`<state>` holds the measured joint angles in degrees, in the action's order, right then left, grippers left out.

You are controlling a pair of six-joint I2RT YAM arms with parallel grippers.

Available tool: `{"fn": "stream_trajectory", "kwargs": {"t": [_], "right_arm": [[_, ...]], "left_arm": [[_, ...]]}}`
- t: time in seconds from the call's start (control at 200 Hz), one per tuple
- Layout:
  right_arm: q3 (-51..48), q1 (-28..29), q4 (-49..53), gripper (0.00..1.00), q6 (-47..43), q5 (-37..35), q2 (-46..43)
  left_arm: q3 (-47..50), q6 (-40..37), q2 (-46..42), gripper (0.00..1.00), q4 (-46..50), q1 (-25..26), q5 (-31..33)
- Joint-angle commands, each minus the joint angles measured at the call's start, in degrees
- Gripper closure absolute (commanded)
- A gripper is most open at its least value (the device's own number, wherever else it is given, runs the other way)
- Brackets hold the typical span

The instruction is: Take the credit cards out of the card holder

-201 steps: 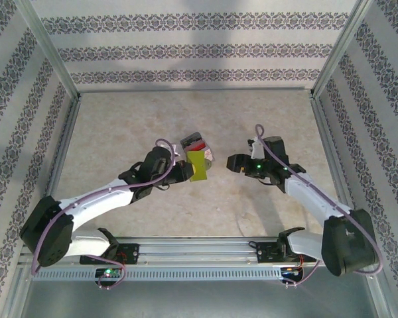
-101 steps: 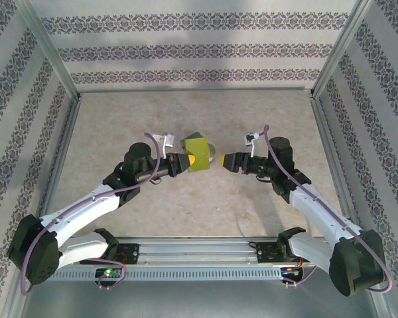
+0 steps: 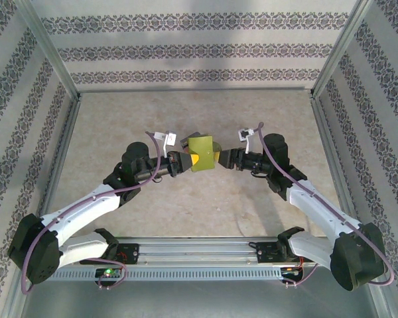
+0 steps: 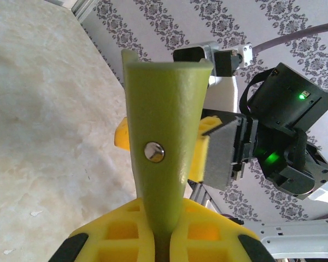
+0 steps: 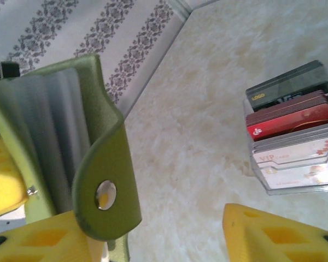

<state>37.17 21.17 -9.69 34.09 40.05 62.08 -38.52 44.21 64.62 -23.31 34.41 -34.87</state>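
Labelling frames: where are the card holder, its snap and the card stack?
card holder [image 3: 202, 154], top view, green outside.
snap [image 4: 154, 152], left wrist view, centre.
card stack [image 5: 291, 121], right wrist view, red card.

The card holder [image 3: 203, 152] sits between left fingers [image 3: 191, 161] and right fingers [image 3: 223, 159].

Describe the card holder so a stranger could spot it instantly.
Over the middle of the beige table, the left arm holds it up in its jaws. The card holder is olive green with a silver snap, unlike the grey, red and white card stack on the table.
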Motion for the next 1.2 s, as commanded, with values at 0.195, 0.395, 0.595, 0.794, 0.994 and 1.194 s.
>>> {"fn": "stream_trajectory", "kwargs": {"t": [0.195,0.395,0.595,0.794,0.994,1.194], "right_arm": [[0.97,-1.05,-2.65,0.52,1.05,2.54,-2.22],[0.16,-0.86,-4.29,0.51,1.77,4.15,-1.79],[-0.7,-1.0,-11.83,0.51,6.3,7.8,-1.18],[-0.78,-1.13,-15.41,0.52,9.21,11.13,0.11],[-1.79,-1.05,-17.69,0.55,10.95,12.48,0.71],[-3.04,-1.74,-22.69,0.59,14.67,15.04,1.76]], "left_arm": [[-0.23,0.85,0.5,1.0,-7.69,-0.4,-3.78],[-0.19,1.82,1.49,1.0,-10.04,-0.4,-4.66],[-0.23,1.95,1.5,1.0,-10.68,-0.4,-5.62],[0.1,3.29,2.47,1.0,-13.43,-0.4,-6.23],[0.34,3.76,2.83,1.0,-14.58,-0.4,-6.43],[0.71,4.61,3.41,1.0,-16.55,-0.4,-6.63]]}}
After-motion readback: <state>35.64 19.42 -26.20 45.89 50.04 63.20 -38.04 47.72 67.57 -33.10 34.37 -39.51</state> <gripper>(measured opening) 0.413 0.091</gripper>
